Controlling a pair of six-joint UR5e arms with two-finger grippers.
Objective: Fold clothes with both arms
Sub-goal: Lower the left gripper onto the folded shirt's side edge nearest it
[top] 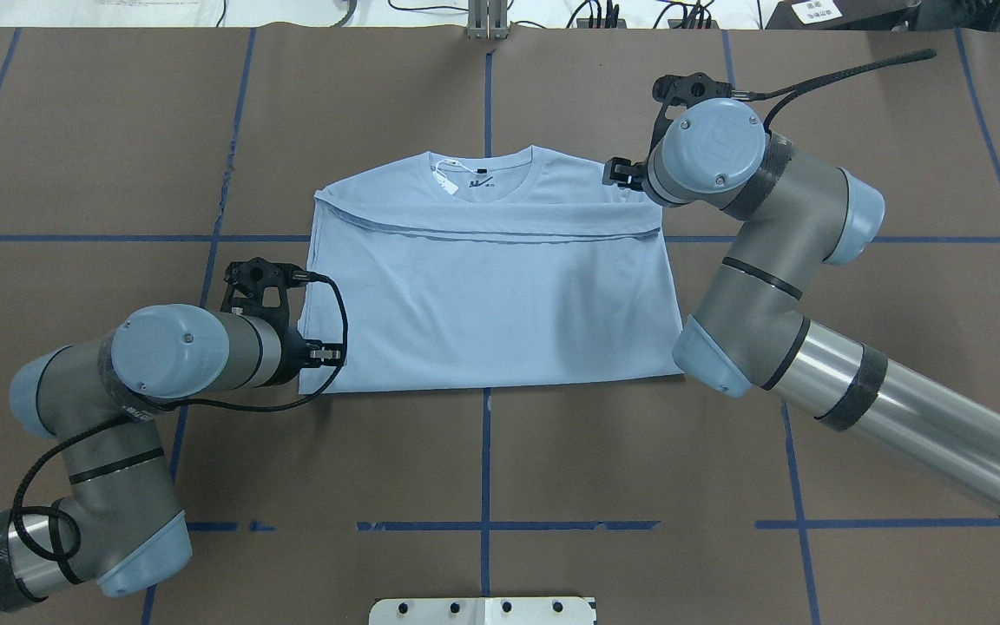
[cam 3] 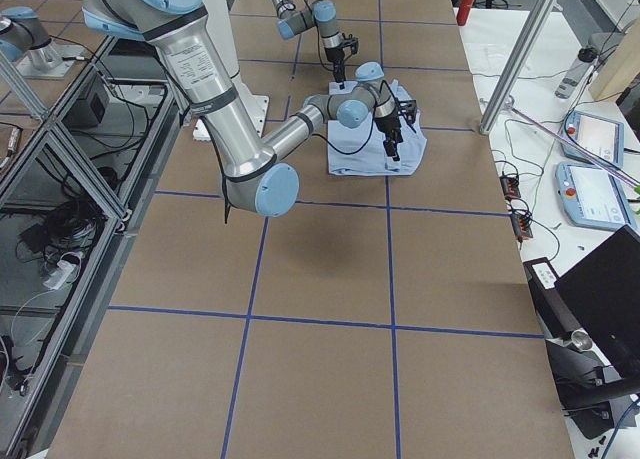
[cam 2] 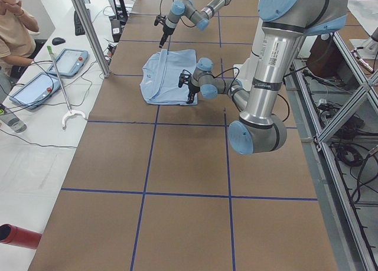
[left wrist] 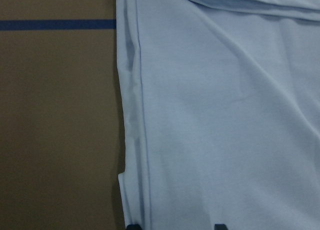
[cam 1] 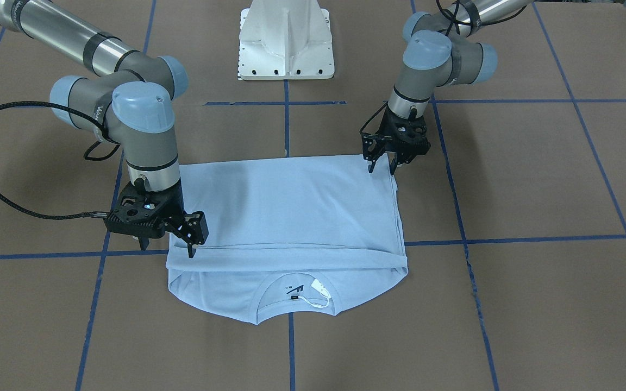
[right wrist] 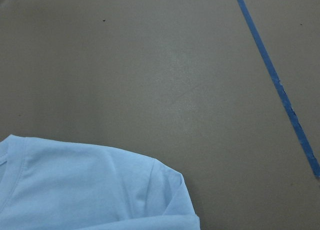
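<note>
Currently the light blue T-shirt [cam 1: 291,206] lies half-folded before the white base [cam 1: 286,43], your left gripper [cam 1: 382,169] at its base-side corner, your right gripper [cam 1: 166,250] at the farther hem corner, both released; next, probably grasp both corners for another fold.

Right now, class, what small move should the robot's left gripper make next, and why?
Probably lower the left gripper and close it on the near side edge of the shirt. It stands open astride that edge, with cloth under it in the wrist view, and the shirt is folded only once, its collar uncovered.
</note>
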